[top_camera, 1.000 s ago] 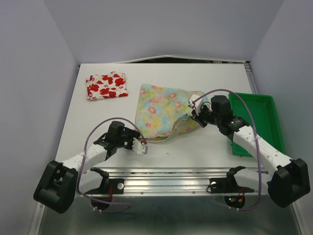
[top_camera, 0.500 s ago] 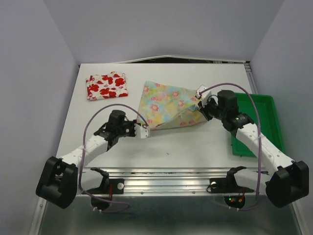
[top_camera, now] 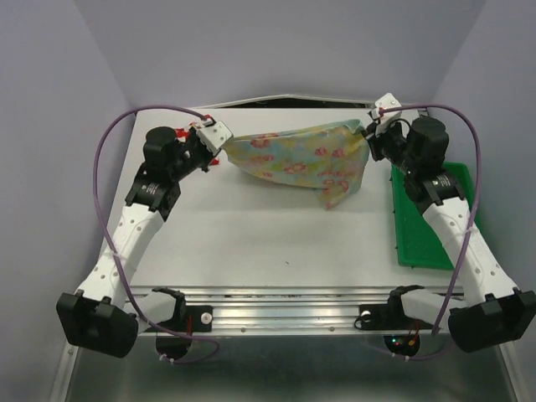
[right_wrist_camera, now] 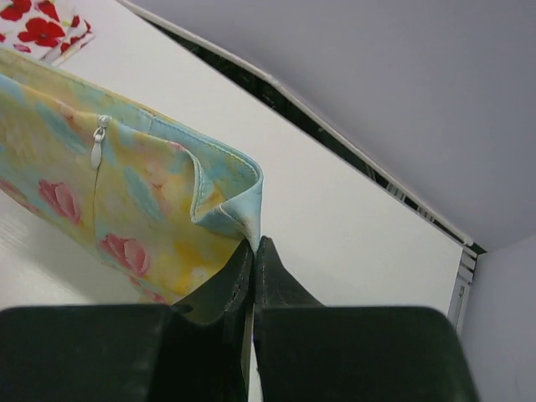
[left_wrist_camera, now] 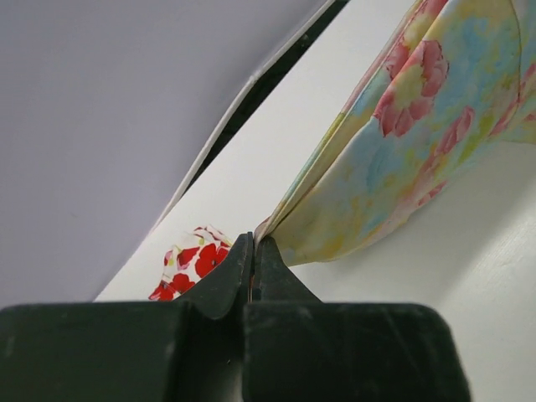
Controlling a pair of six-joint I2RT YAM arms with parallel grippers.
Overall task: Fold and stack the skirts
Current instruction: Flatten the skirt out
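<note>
Left gripper [top_camera: 224,137], right gripper [top_camera: 369,126] — both high, pinched shut

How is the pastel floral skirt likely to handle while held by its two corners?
Likely floppy: the pastel skirt sags between the left gripper and right gripper, one corner drooping. Probably light, since thin pinches hold it. Its zipper may stiffen one seam slightly.

Soft, even light falls from above and leaves the white table [top_camera: 251,234] bright, nearly washed out toward its far edge. The pale yellow skirt [top_camera: 293,159] casts only a faint, soft-edged shadow beneath it. The top view is sharp throughout, and the metal rail [top_camera: 285,306] at the near edge shows dull reflections. In the wrist views the left gripper [left_wrist_camera: 252,247] and right gripper [right_wrist_camera: 254,247] loom dark, underexposed and blurred in the foreground, and the skirt's print looks slightly soft.
</note>
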